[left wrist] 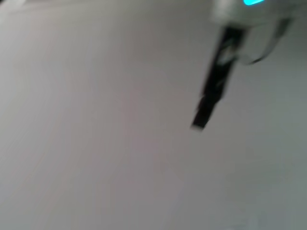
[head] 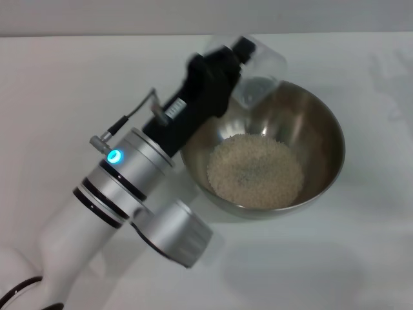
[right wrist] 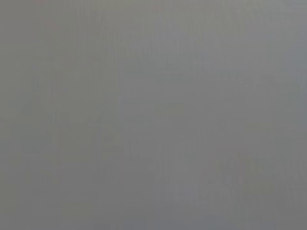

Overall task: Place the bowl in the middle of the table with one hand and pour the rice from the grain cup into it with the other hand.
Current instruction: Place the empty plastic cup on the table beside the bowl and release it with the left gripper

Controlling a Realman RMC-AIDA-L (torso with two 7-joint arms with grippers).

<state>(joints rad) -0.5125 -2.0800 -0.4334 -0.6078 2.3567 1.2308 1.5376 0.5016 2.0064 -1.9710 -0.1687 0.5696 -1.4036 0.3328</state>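
The steel bowl sits on the white table, right of centre in the head view. A round heap of rice lies in its bottom. My left gripper reaches over the bowl's far left rim and is shut on the clear grain cup. The cup is tipped on its side above that rim, and I see no rice inside it. The right gripper is out of the head view.
My left arm crosses the table from the near left up to the bowl. The left wrist view shows a bare pale wall and a blurred black bar. The right wrist view is plain grey.
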